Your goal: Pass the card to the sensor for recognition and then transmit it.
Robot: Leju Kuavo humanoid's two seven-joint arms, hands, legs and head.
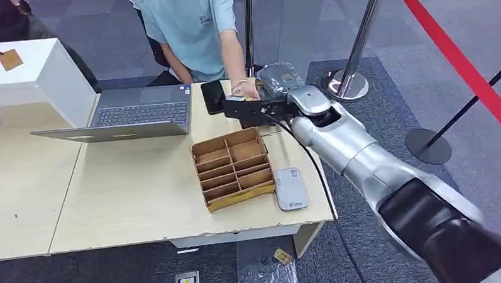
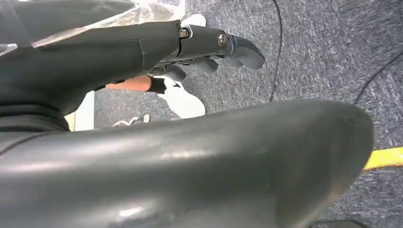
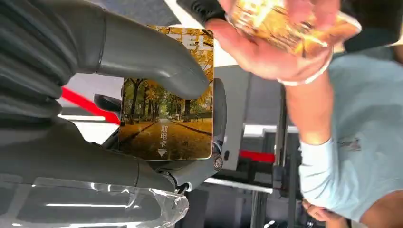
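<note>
The card (image 3: 165,107), printed with autumn trees, sits pinched in the right hand (image 3: 142,118), the thick thumb pressed across its face and darker fingers behind it. That hand (image 1: 254,110) reaches just beyond the far end of the cardboard divider box (image 1: 234,168) on the surface (image 1: 130,202). A person's hand (image 3: 275,47) holding another card is close beside the card. The white sensor (image 1: 291,188) lies just beside the box's near corner. The left hand (image 2: 209,47) hangs over the carpet, fingers curled on nothing.
</note>
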